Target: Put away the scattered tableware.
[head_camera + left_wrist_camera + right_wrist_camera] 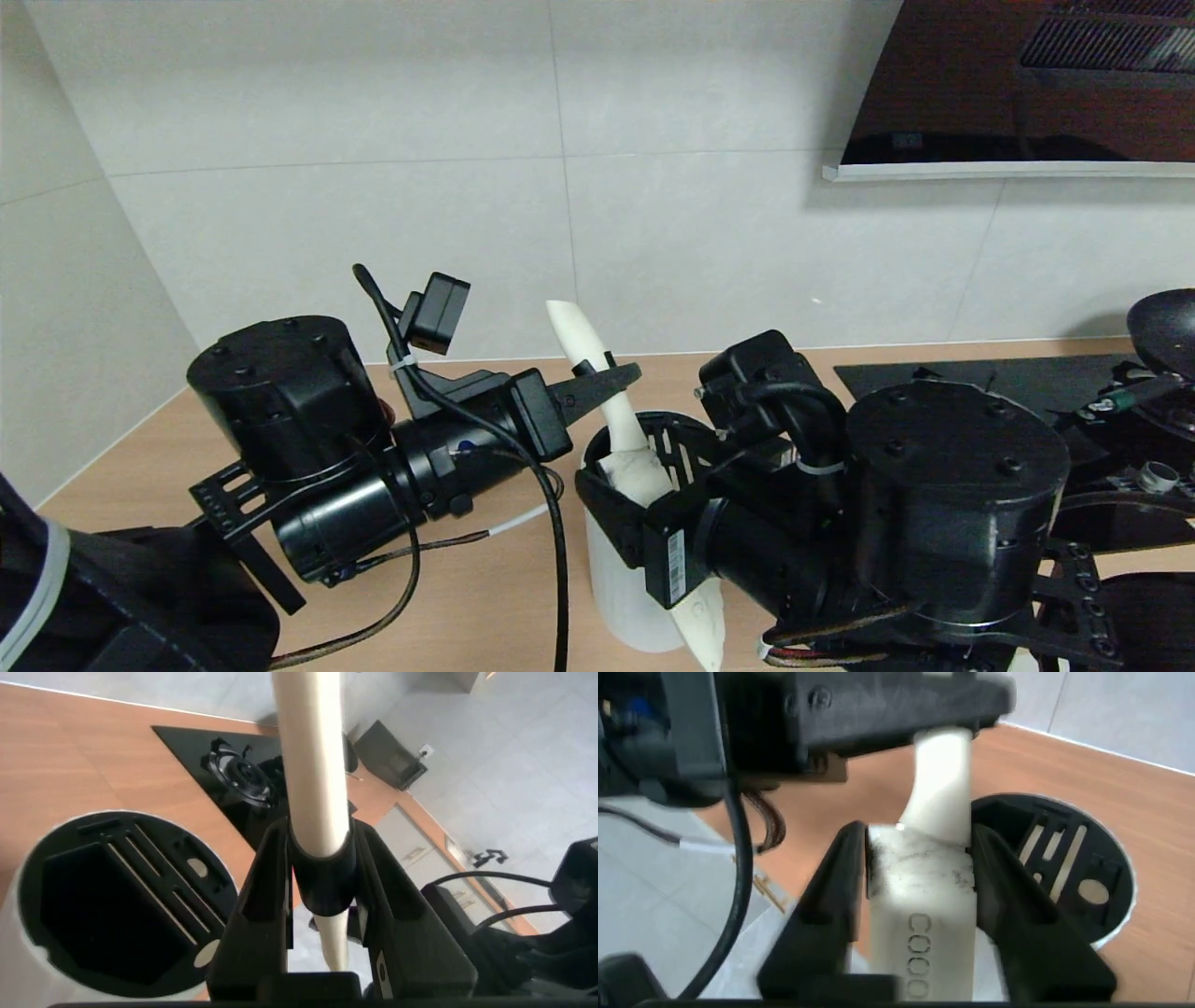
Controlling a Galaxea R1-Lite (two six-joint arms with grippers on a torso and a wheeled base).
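Alignment with the holder (624,597) is what the coming move turns on. This white cylinder with a black slotted insert stands on the wooden counter (485,579), and the white utensil (583,341) is held over its near side by the left gripper alone. The left gripper (607,378) sits above the holder's rim, its fingers (266,887) closed narrowly around the slim round handle. The right gripper (639,481) is lower, level with the holder's mouth, its fingers (831,905) opening around the wider, flatter part of the utensil. The long axis is tilted rather than plumb: the handle end leans up and away past the holder toward the wall, while the broad end slants down on the robot's side of the holder, outside its wall. In the left wrist view the holder (93,915) opens beside the utensil (308,756), not under it; in the right wrist view the holder (1064,868) lies beyond the utensil (941,775). The utensil seems not yet inside any slot. My judgement is that it must be stood up more and carried toward the insert before the left grip lets go; the right gripper is nearer the mouth. A black cooktop (980,383) lies to the holder's right.
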